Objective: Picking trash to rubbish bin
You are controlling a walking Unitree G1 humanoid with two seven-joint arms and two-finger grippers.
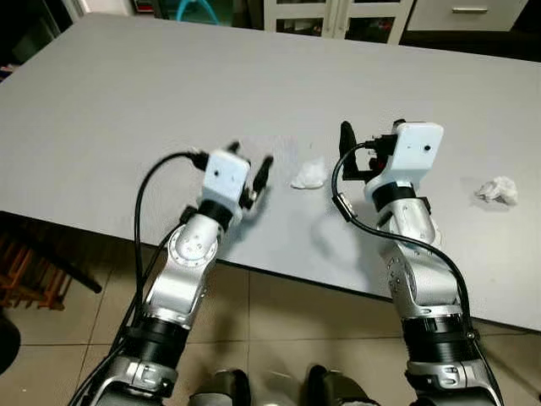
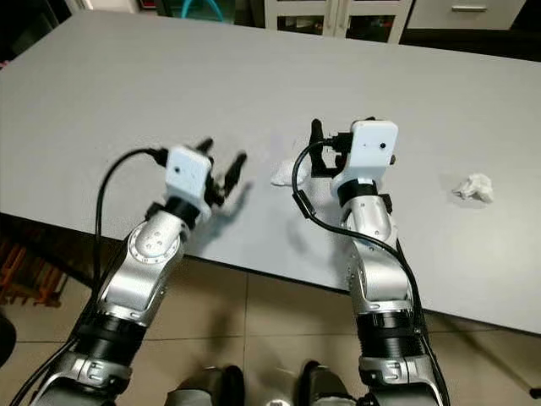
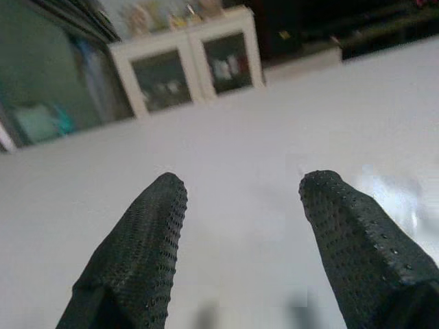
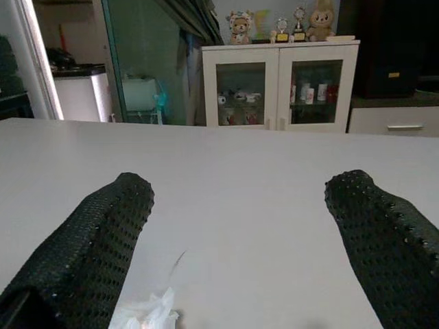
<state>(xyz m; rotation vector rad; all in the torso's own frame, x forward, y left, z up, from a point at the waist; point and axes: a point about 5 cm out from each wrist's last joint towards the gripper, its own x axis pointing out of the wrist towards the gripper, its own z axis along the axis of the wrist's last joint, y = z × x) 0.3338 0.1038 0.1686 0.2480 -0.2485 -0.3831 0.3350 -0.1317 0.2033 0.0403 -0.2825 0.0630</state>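
Right pincer (image 1: 359, 145) sits over the grey bench (image 1: 127, 110), a short way in from its near edge, with fingers spread wide and nothing between them. You can confirm this in the right wrist view: both black fingertips (image 4: 103, 233) stand well apart over bare bench top.

Crumpled white tissue (image 1: 309, 174) lies on the bench just beside the right pincer, on its left side, between the two arms. In the right wrist view a corner of it shows low down, next to one fingertip; contact cannot be judged.

Left pincer (image 1: 251, 169) hovers at the near edge of the bench, also spread wide and empty. Its fingers (image 3: 137, 253) point across the bench top toward the far edge.

Second crumpled white tissue (image 1: 497, 190) lies toward the right end of the bench, well apart from both pincers.

Beyond the far edge you see a white glass-door cabinet (image 4: 278, 86) with small figures (image 4: 281, 27) on top. Tiled floor (image 1: 279, 330) shows below the near edge.
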